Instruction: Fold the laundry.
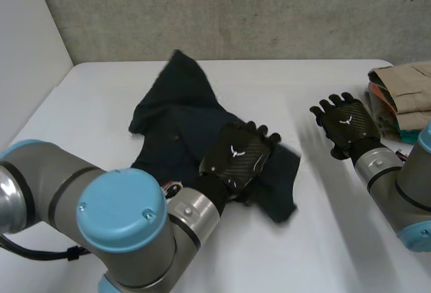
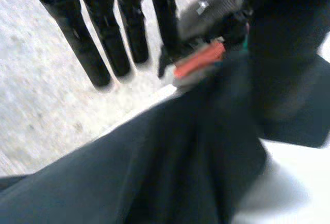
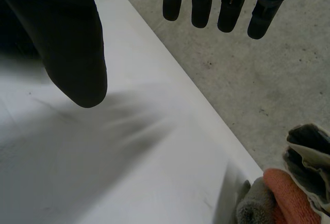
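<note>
1. So the dark garment [image 1: 178, 114] is sitting crumpled around the middle of the table [image 1: 323, 239]. One pointy bit sticks out towards 12 o'clock and a loose flap hangs out at roughly 4 o'clock.
2. The left robot hand [image 1: 237, 157] is on top of the garment's 4 o'clock part. In the left wrist view its fingers [image 2: 93, 49] are straight and spread with nothing curled around anything, and the cloth [image 2: 154, 172] is bunched up under the palm.
3. The left arm [image 1: 121, 219] comes in from about 7 o'clock of the garment.
4. The right robot hand [image 1: 347, 124] is at 3 o'clock from the garment, well clear of it and over bare table. It's opened flat, and the right wrist view shows straight fingers [image 3: 201, 7] and nothing in them.
5. A stack of folded clothes [image 1: 404, 98] (beige, orange and teal layers) sits at the table's 2 o'clock edge, just beyond the right robot hand. It also shows in the right wrist view [image 3: 289, 198], past the fingertips.
</note>
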Motion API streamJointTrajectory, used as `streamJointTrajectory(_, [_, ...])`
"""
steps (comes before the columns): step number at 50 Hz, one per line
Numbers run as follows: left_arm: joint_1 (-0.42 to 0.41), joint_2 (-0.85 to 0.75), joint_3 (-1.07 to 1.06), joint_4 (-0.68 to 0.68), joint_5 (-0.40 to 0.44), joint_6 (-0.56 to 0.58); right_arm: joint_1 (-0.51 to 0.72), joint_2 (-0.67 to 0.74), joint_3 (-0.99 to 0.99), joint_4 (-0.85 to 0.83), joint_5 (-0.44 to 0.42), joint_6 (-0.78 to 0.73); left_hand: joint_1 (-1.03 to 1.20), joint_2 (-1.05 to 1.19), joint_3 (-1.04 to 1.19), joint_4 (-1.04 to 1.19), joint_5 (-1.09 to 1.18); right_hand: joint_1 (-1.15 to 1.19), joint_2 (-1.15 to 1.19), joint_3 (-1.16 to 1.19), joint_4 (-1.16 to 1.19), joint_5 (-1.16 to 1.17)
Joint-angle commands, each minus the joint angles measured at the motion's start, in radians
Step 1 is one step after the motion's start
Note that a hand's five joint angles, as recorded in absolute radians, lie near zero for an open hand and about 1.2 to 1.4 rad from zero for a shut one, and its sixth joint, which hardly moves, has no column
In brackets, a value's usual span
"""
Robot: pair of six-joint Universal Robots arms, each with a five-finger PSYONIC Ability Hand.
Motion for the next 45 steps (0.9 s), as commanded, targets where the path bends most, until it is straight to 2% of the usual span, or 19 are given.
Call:
streamJointTrajectory(1, [0.051,0.078,0.006,-0.028,-0.100,0.011,0.004,0.000,0.007,0.005,0.010,0.000,-0.235,-0.305,-0.311,-0.322,-0.327,-0.062,-0.038,-0.040,-0.040,-0.539])
streamJointTrajectory(4, [0.120,0.165,-0.008,-0.029,-0.127,0.007,0.006,0.000,0.013,0.007,0.013,0.001,-0.238,-0.308,-0.314,-0.325,-0.330,-0.062,-0.038,-0.040,-0.040,-0.539])
streamJointTrajectory(9, [0.214,0.248,-0.068,-0.036,-0.124,0.013,0.012,-0.003,0.022,0.014,0.016,0.004,-0.214,-0.284,-0.291,-0.301,-0.306,-0.062,-0.038,-0.040,-0.040,-0.539])
streamJointTrajectory(12, [0.280,0.256,-0.120,-0.051,-0.112,0.019,0.013,-0.011,0.029,0.024,0.016,0.017,-0.068,-0.138,-0.144,-0.155,-0.160,-0.062,-0.038,-0.040,-0.040,-0.539])
streamJointTrajectory(16, [0.376,0.245,-0.180,-0.092,-0.046,0.045,0.017,-0.031,0.032,0.039,0.015,0.061,0.114,0.044,0.038,0.027,0.022,-0.062,-0.038,-0.040,-0.040,-0.539])
streamJointTrajectory(20, [0.438,0.199,-0.243,-0.089,0.044,0.098,0.015,-0.034,0.032,0.047,0.013,0.098,0.150,0.080,0.073,0.063,0.058,-0.062,-0.038,-0.040,-0.040,-0.539])
streamJointTrajectory(24, [0.455,0.139,-0.246,-0.047,0.081,0.146,0.018,-0.036,0.032,0.047,0.013,0.099,0.133,0.062,0.056,0.045,0.040,-0.062,-0.038,-0.040,-0.040,-0.539])
streamJointTrajectory(31, [0.469,0.058,-0.211,0.049,0.089,0.157,0.018,-0.034,0.032,0.047,0.013,0.096,0.094,0.024,0.018,0.007,0.002,-0.062,-0.038,-0.040,-0.040,-0.539])
streamJointTrajectory(42, [0.472,-0.098,-0.097,0.050,0.089,0.165,0.017,-0.034,0.032,0.047,0.013,0.095,0.109,0.039,0.032,0.022,0.017,-0.062,-0.038,-0.040,-0.040,-0.539])
streamJointTrajectory(45, [0.472,-0.135,-0.067,0.050,0.084,0.184,0.017,-0.034,0.033,0.047,0.015,0.093,0.182,0.112,0.105,0.095,0.090,-0.062,-0.038,-0.040,-0.040,-0.539])
